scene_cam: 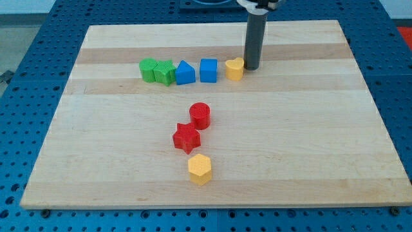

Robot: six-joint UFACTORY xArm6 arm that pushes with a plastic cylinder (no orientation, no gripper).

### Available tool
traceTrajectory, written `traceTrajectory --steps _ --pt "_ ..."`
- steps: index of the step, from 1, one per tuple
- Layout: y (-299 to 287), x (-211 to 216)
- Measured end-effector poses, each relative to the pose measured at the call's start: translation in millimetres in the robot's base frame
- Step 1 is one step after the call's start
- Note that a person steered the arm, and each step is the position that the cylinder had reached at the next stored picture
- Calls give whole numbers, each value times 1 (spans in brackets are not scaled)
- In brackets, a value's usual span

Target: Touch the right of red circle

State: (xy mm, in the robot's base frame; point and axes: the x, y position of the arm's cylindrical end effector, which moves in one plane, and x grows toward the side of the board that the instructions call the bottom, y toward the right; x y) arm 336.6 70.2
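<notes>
The red circle [200,115] lies near the middle of the wooden board [309,129]. My tip [251,67] is at the view's top, well up and to the right of the red circle, and touches or nearly touches the right side of a yellow heart block [235,69]. A red star [187,138] lies just below and left of the red circle, close to it.
A row runs along the view's top: two green blocks [157,71] side by side, a blue block with a pointed top [185,73], a blue cube [208,70], then the yellow heart. A yellow hexagon [200,169] lies below the red star.
</notes>
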Motion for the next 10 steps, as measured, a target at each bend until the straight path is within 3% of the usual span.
traceTrajectory --steps 5,7,8,9,10 --pt "4 6" --pt "21 64" --pt "24 72" --pt "27 114" --pt "-8 142"
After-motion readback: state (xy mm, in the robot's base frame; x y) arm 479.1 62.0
